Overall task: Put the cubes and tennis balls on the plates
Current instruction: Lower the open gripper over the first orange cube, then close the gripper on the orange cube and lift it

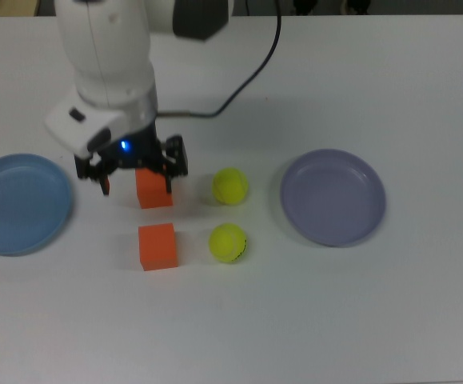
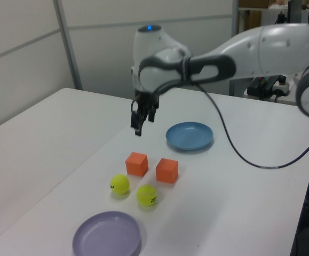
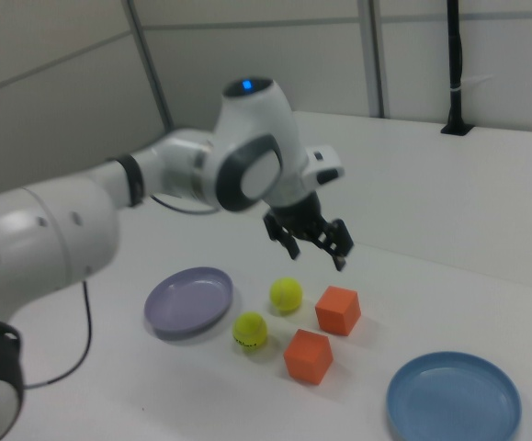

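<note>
Two orange cubes (image 1: pixel 157 246) (image 2: pixel 137 164) (image 3: pixel 338 310) sit side by side on the white table, between two yellow-green tennis balls (image 1: pixel 230 186) (image 2: pixel 120 184) (image 3: pixel 286 295) and the blue plate. My gripper (image 1: pixel 137 184) (image 2: pixel 143 121) (image 3: pixel 318 250) hangs open in the air above the cubes, holding nothing. In the top view it overlaps the upper cube (image 1: pixel 153 194). The light blue plate (image 1: pixel 21 204) (image 2: pixel 189 136) (image 3: pixel 453 402) and the lavender plate (image 1: pixel 333 197) (image 2: pixel 107 234) (image 3: pixel 189 299) lie at opposite ends of the row, both bare.
The white arm (image 1: pixel 107 64) reaches in from the top view's upper edge, trailing a black cable (image 1: pixel 247 80). A second white table (image 2: pixel 31 138) adjoins on the left view's left.
</note>
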You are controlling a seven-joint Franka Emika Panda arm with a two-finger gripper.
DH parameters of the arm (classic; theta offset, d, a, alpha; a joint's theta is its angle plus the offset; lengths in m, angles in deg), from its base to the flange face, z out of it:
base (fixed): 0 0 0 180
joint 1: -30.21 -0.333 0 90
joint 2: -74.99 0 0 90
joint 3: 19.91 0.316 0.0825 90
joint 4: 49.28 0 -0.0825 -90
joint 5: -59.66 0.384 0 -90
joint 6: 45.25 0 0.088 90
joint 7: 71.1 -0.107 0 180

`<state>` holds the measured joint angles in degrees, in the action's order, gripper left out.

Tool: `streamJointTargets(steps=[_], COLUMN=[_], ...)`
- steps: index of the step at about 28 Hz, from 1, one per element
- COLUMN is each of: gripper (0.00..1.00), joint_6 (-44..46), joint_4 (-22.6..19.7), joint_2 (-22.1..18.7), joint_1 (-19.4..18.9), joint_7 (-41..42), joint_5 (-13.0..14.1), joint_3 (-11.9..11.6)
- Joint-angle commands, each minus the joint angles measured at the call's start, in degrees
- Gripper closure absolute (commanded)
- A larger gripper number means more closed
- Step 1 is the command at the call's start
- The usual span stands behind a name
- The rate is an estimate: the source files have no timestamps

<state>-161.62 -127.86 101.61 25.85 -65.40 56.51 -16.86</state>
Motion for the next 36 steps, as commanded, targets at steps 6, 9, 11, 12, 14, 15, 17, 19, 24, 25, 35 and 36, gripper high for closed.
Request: streamJointTargets(steps=[6, 9, 11, 12, 14, 15, 17, 19, 24, 25, 35, 36], gripper=[0.00, 0.00, 0.00, 0.00, 0.00, 0.00, 0.00, 0.00, 0.03, 0.03, 0.03, 0.03], joint_6=[-9.31, -11.41, -12.38, -12.82, -14.31, -14.67, -15.20, -15.46, -15.46, -15.46, -15.02, -15.02], joint_4=[-1.85, -1.85, -1.85, -1.85, -1.85, -1.85, -1.85, -1.93, -2.55, -2.55, -1.93, -1.93], joint_2=[5.45, 7.29, 8.35, 8.97, 10.54, 10.99, 11.78, 12.13, 12.49, 12.49, 8.80, 8.45], joint_1=[-1.27, -1.44, -1.71, -1.71, -1.80, -1.80, -1.79, -1.88, -3.38, -3.38, -3.12, -3.03], joint_7=[0.27, -0.69, -1.14, -1.31, -2.54, -3.15, -4.30, -6.14, -6.76, -6.85, -6.41, -6.32], joint_5=[-5.72, -7.13, -7.92, -8.45, -10.81, -11.70, -13.37, -14.69, -14.87, -14.87, -13.90, -13.90], joint_3=[-0.24, -0.24, -0.24, -0.24, -0.24, -0.24, -0.24, -0.24, -0.24, -0.24, -0.15, -0.15])
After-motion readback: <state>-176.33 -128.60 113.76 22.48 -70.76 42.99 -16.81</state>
